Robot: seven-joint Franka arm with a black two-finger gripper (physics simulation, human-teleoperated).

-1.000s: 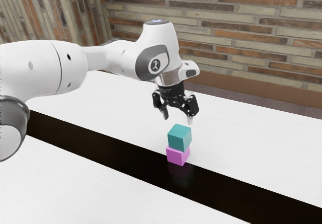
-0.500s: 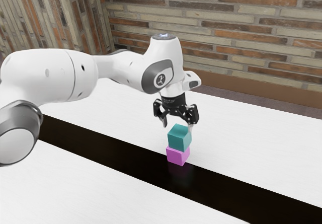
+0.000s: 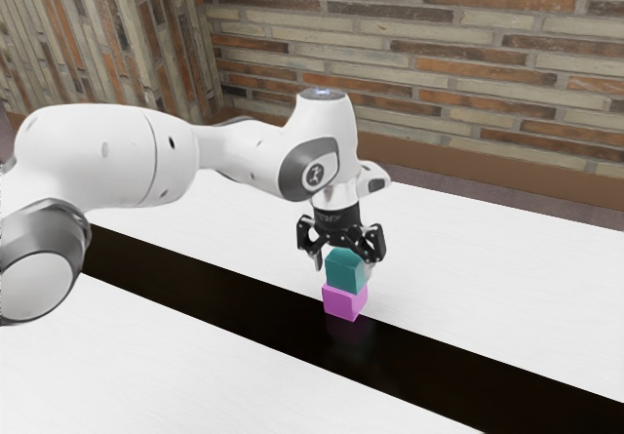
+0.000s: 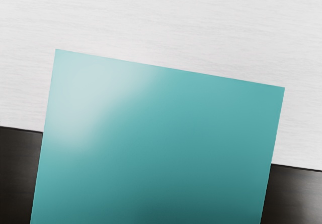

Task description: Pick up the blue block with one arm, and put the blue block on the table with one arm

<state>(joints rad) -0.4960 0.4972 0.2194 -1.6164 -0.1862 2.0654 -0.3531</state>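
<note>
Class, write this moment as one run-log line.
gripper: open, at blue block | blue block: on pink block | lift: not yet made

From the exterior view's left, a white, jointed robot arm reaches toward the middle, where its black two-finger gripper points down, fingers spread astride a teal-blue cube. That sits on a pink-purple cube, at the upper edge of a glossy black band crossing the white table. A multicoloured brick wall rises across the top.
</note>
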